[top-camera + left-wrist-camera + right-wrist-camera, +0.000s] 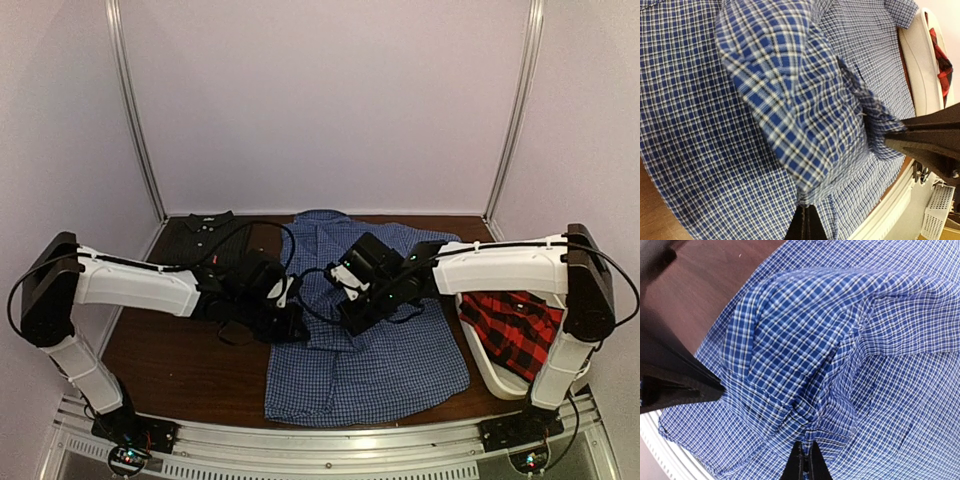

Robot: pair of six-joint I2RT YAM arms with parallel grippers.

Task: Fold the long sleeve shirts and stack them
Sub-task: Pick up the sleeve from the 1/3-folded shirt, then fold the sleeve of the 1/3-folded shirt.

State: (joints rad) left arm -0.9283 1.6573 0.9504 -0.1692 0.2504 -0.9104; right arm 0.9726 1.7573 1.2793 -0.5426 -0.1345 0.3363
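The blue gingham shirt (370,350) lies spread in the middle of the table. My left gripper (288,312) is shut on a fold of the blue shirt (790,115) at its left side and lifts it. My right gripper (352,305) is shut on another fold of the blue shirt (805,355) close by. The two grippers sit near each other over the shirt's middle. The dark charcoal shirt (205,235) lies folded at the back left. The red-and-black plaid shirt (512,328) lies in a tub at the right.
The white plastic tub (490,372) stands at the right edge of the table, also seen in the left wrist view (917,60). Bare brown table (190,370) shows at the front left. A metal rail (330,450) runs along the near edge.
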